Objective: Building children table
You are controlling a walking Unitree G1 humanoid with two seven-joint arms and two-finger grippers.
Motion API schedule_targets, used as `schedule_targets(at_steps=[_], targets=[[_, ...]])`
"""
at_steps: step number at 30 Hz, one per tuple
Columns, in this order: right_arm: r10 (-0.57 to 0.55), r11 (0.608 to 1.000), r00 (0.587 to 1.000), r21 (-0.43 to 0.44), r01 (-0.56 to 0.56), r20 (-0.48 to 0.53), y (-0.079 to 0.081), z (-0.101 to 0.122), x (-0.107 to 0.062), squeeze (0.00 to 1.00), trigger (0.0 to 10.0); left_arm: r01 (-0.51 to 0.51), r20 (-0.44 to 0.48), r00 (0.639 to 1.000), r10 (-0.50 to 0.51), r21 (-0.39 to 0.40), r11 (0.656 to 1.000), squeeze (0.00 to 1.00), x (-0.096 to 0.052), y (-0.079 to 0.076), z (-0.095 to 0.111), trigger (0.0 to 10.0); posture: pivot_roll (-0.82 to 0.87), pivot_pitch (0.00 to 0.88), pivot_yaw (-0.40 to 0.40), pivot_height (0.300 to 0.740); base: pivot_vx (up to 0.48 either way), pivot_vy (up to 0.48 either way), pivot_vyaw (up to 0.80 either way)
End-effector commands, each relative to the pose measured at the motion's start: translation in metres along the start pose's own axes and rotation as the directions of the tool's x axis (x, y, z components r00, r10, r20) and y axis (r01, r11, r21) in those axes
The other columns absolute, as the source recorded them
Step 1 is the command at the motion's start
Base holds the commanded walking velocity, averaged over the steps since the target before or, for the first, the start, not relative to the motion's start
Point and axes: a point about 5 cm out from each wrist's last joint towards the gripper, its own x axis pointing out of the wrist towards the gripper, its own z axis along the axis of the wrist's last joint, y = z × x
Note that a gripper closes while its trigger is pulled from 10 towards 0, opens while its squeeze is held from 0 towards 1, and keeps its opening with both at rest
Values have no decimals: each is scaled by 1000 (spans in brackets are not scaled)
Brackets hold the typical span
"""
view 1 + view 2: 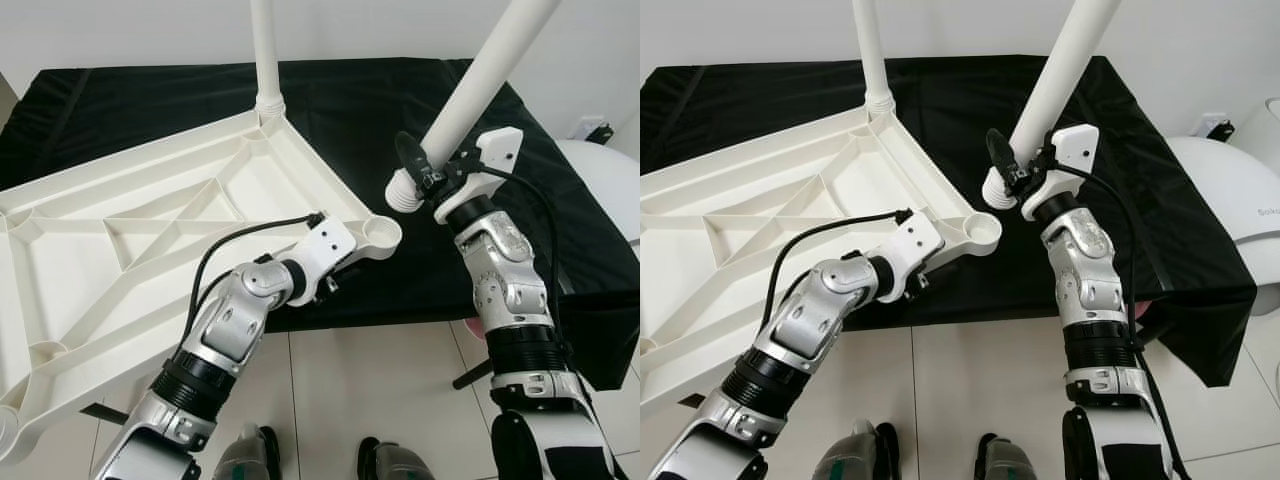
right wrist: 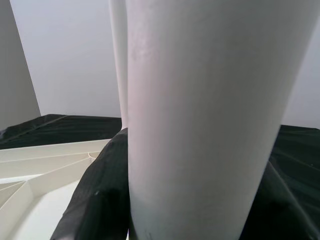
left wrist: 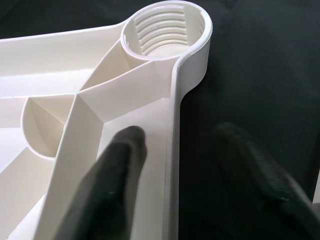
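A big white plastic tabletop [image 1: 150, 240] lies upside down on a black cloth [image 1: 380, 110] that covers a bed or bench. The underside of the tabletop has a raised rim and straight ribs that make triangle shapes. It looks smooth and a little shiny. At its near corner sits a round socket [image 3: 165, 30] with spiral grooves inside, like the inside of a jar lid.

The left gripper [image 3: 175, 165] is open around the rim of the tabletop just behind that round socket. One black finger [image 3: 110, 170] lies inside the tray-like part and the other lies outside on the black cloth, so the rim wall stands between them with gaps.

The right gripper [image 1: 428, 170] is closed around a long, round white plastic leg [image 1: 480, 80]. The leg is smooth like a pipe and tilts away from the tabletop. Its lower end has ridged screw rings [image 1: 400, 195] and hangs in the air just beside the round socket, a bit above it and not inside it.

A second white leg [image 1: 264, 50] stands straight up in the far corner of the tabletop. Pale shiny floor tiles [image 1: 390, 380] lie below the edge of the cloth.
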Motion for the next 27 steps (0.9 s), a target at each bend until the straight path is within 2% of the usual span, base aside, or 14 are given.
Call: schedule_targets(at_steps=[1, 2, 3, 5, 6, 7, 12, 15, 18, 22, 23, 24, 25, 27], targets=[[3, 1000, 1000, -1, -3, 14, 0, 3, -1, 0, 10000, 10, -26, 1000, -10, -2, 1000, 0, 0, 0, -5, 0, -111, 134, 26, 740, 0, 0, 0], [3, 1000, 1000, -1, -3, 14, 0, 3, -1, 0, 10000, 10, -26, 1000, -10, -2, 1000, 0, 0, 0, -5, 0, -111, 134, 26, 740, 0, 0, 0], [4, 1000, 1000, -2, -4, 11, 0, 3, -2, 0, 10000, 10, -37, 999, -10, -3, 1000, 0, -2, 2, -7, 3176, -111, 136, 25, 740, 0, 0, 0], [4, 1000, 1000, -2, -4, 11, 0, 3, -2, 0, 10000, 10, -37, 999, -10, -3, 1000, 0, -2, 2, -7, 3176, -111, 136, 25, 740, 0, 0, 0], [5, 1000, 1000, -3, -5, 9, -1, 2, -2, 0, 10000, 12, -50, 999, -12, 2, 1000, 0, -4, 3, -9, 10000, -111, 136, 25, 740, 0, 0, 0], [15, 1000, 1000, -4, -15, 5, -1, 3, -3, 0, 10000, 21, -58, 998, -20, 6, 1000, 0, -9, 7, -12, 10000, -110, 144, 23, 740, 0, 0, 0], [39, 999, 999, 4, -39, 1, 0, 3, -2, 0, 10000, 37, -58, 998, -36, 13, 999, 0, -13, 9, -13, 10000, -107, 150, 22, 740, 0, 0, 0], [145, 988, 989, 48, -144, -4, 11, 2, 0, 0, 10000, 88, -89, 992, -85, 37, 995, 0, -22, 10, -20, 10000, -105, 154, 23, 740, 0, 0, 0], [213, 975, 977, 72, -211, -16, 18, 0, -2, 0, 10000, 106, -102, 990, -101, 42, 994, 0, -25, 8, -23, 10000, -99, 155, 21, 740, 0, 0, 0], [228, 971, 973, 72, -226, -23, 21, -2, -3, 0, 10000, 105, -97, 990, -102, 32, 994, 0, -25, 7, -22, 10000, -97, 156, 20, 740, 0, 0, 0], [238, 969, 971, 71, -236, -29, 22, -3, -3, 0, 10000, 103, -92, 991, -100, 25, 994, 0, -25, 7, -22, 3765, -97, 157, 18, 740, 0, 0, 0], [243, 968, 970, 71, -240, -30, 23, -3, -3, 0, 10000, 98, -88, 992, -96, 18, 995, 0, -25, 8, -21, 2784, -97, 157, 18, 740, 0, 0, 0], [247, 967, 969, 71, -244, -31, 23, -3, -3, 0, 10000, 98, -82, 992, -96, 16, 995, 0, -25, 8, -21, 0, -97, 157, 18, 740, 0, 0, 0], [249, 966, 968, 72, -247, -31, 23, -3, -3, 0, 10000, 99, -79, 992, -98, 16, 995, 0, -25, 8, -20, 0, -97, 157, 18, 740, 0, 0, 0]])
